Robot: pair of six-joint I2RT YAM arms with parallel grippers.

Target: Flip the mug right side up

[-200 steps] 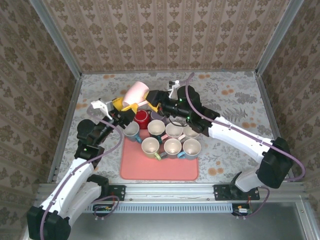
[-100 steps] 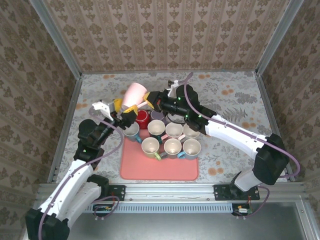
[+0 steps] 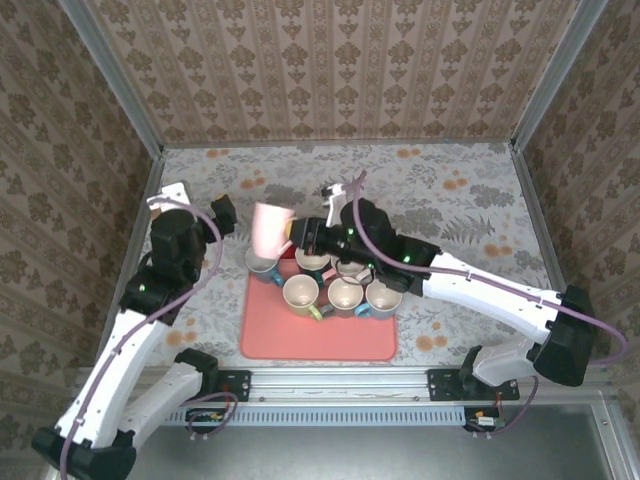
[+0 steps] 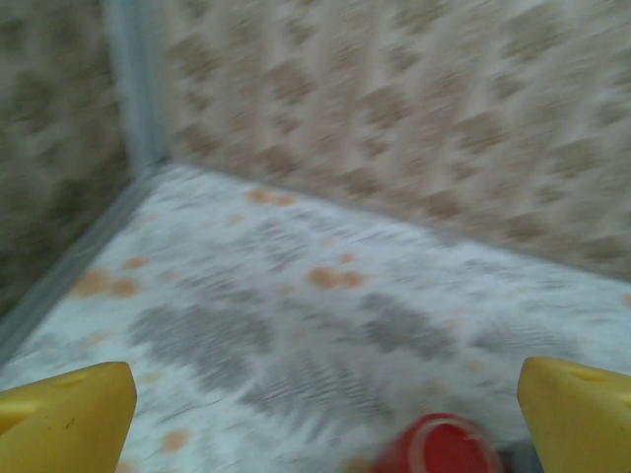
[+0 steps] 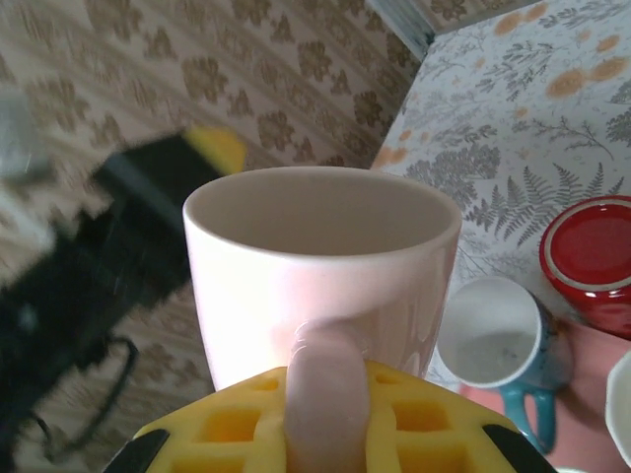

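Grey-white table (image 3: 470,200) printed with ferns and orange flowers, boxed in by damask-papered walls (image 3: 330,70). On the table's near middle, a salmon-pink rectangular tray (image 3: 320,340), crowded along its far half with ceramic mugs. Left gripper (image 4: 323,412) up by the table's left edge, well apart from the tray, yellow fingertips spread wide with nothing between them; blurred table and its far left corner ahead in the left wrist view. Right gripper (image 5: 325,429) reaching in from the right over the tray's far left corner, yellow fingers pressed together on the handle of a pale pink ceramic mug (image 3: 270,228). Mug held in the air, clear of tray and table, over that same far left corner; rim toward the top of the right wrist view, smooth pale inside showing, handle facing the camera between the fingers. Below it, at the tray's far left corner, a blue-grey mug with a white inside (image 3: 262,265), mouth up. Just beside that, at the tray's far edge, a glossy red mug (image 5: 592,256) showing one round red face; mouth or base, cannot tell. Across the tray's middle, a row of three cream mugs (image 3: 345,295), mouths up, sides close together. Behind that row, more mugs partly hidden under the right arm.
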